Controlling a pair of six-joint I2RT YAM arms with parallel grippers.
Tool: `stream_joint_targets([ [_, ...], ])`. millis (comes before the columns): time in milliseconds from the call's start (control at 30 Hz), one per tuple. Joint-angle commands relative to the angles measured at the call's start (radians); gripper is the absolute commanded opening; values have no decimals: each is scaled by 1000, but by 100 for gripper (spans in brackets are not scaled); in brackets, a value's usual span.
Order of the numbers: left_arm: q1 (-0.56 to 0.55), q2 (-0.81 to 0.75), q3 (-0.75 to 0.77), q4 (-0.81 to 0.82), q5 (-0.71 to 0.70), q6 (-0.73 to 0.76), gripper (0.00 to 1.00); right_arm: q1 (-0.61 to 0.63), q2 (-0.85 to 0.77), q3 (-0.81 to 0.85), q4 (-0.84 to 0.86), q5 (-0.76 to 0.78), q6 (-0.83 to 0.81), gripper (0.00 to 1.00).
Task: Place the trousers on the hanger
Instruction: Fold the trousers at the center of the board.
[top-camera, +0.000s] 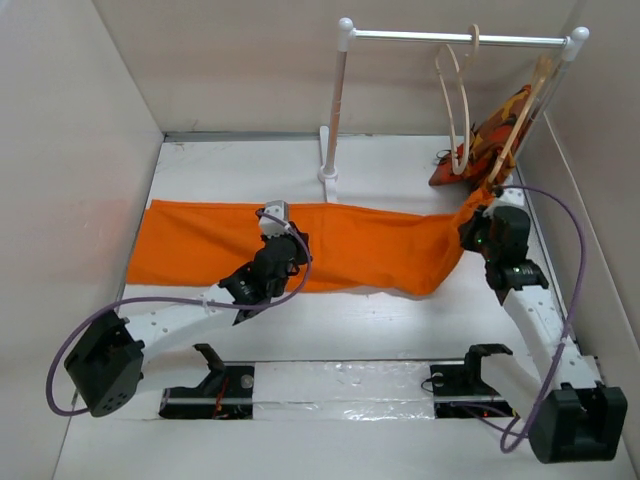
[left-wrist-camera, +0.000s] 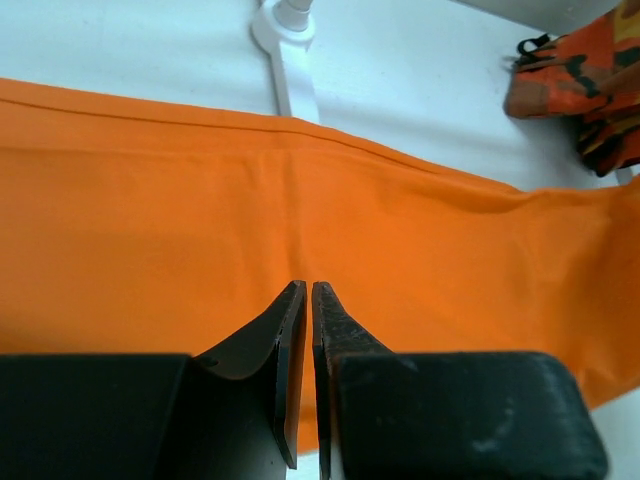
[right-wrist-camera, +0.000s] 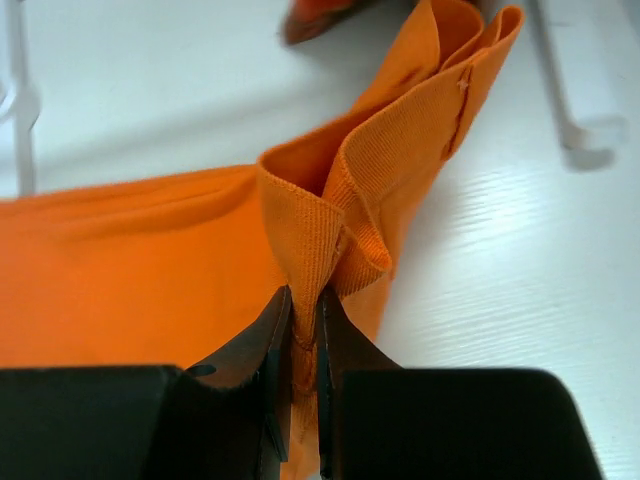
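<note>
maybe could have slipped. held the trousers (top-camera: 340, 250) by just a small fold of the waist band, so could have lost them on a fast lift toward the hanger (top-camera: 458, 95). could have dragged too, with most of the long orange cloth lying flat on the table (top-camera: 380, 320), stretched from 9 o'clock to 3 o'clock in the top view. could have bumped the other hanger (top-camera: 525, 110) and the spotty garment (top-camera: 497, 135) on it, hanging just beside at 2 o'clock. could have knocked the white rail (top-camera: 450, 38) as well, up at 1 o'clock, with the bare hanger hooked on it.

found the right gripper (right-wrist-camera: 305, 300) clenched on the trousers. squeezed the waist band between jaws almost together, with folds of it standing up toward 12 o'clock in the right wrist view. sat at 3 o'clock in the top view, at the lifted end of the cloth.

found the left gripper (left-wrist-camera: 307, 290) squeezed nearly closed too, with only a thin slit between the jaws. sat near the middle of the top view, a bit toward 9 o'clock, tips over the middle of the trousers. could not tell about any cloth caught in the slit. saw no pucker there.
</note>
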Motion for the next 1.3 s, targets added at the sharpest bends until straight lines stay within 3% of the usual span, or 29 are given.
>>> stream_joint_targets([
  [0,41,27,-27,35,61,-25,5,180,-3,66,-177,121,-82,0],
  [33,67,35,-30,43,87,-35,5,291,6,79,-179,135,-79,0],
  [267,146,122,-44,54,170,-91,5,672,218,321,-199,212,-53,0],
  [433,167,213,-55,57,215,-121,4,772,319,493,-101,191,-56,0],
  [600,153,263,-101,121,253,-146,2,754,338,669,-34,88,-60,0],
  [867,55,381,-84,194,271,-180,1,665,183,749,4,42,-51,0],
  [1100,-111,590,103,172,255,-187,1,601,65,812,-51,28,-85,0],
  [1267,-201,758,273,203,372,-175,0,590,43,885,-109,11,-111,0],
])
